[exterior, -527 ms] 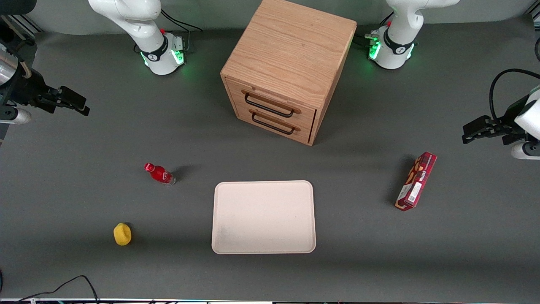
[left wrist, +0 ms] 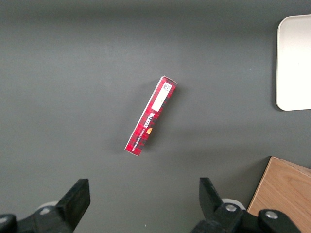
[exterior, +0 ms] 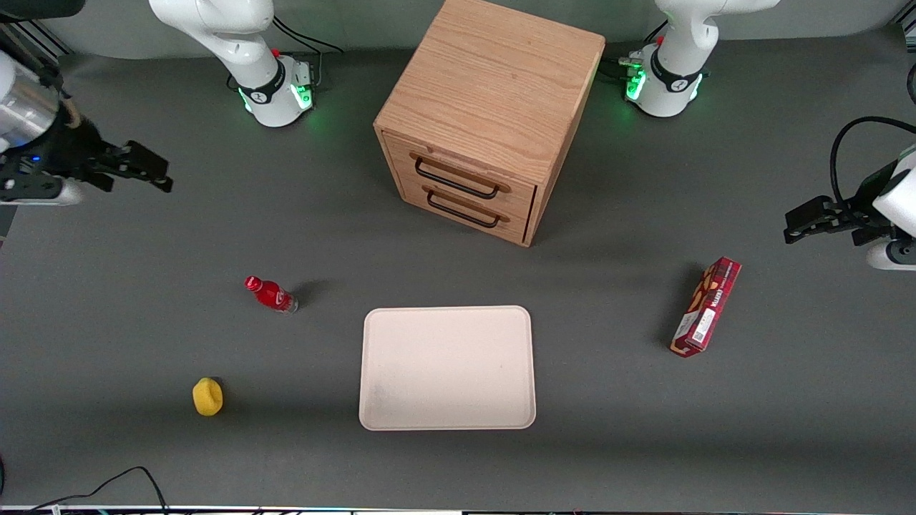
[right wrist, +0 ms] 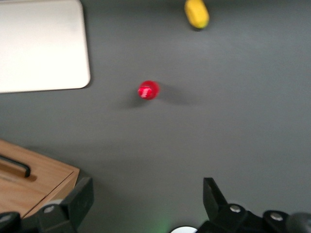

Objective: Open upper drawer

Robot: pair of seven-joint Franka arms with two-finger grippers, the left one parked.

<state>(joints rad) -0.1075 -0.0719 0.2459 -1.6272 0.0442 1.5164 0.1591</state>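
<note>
Gripper (exterior: 147,169) of the working arm hangs over bare grey table at its own end, black fingers (right wrist: 214,196) spread wide with nothing between them. Well apart from it, the light-oak upper drawer (exterior: 458,172) with its long black bar handle (exterior: 456,181) sits shut in the wooden cabinet (exterior: 494,93), just above its twin lower drawer (exterior: 469,207). Nearer the front camera stand a small red bottle (exterior: 270,294), a yellow lump (exterior: 207,396) and a pale rectangular tray (exterior: 447,422).

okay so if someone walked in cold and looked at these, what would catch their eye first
Probably the oak cabinet between the two arm bases, its upper drawer shut. Nearer the camera lies a pale tray, with a red bottle and a yellow object toward the working arm's end. The open gripper hangs there, well clear of the cabinet.
</note>
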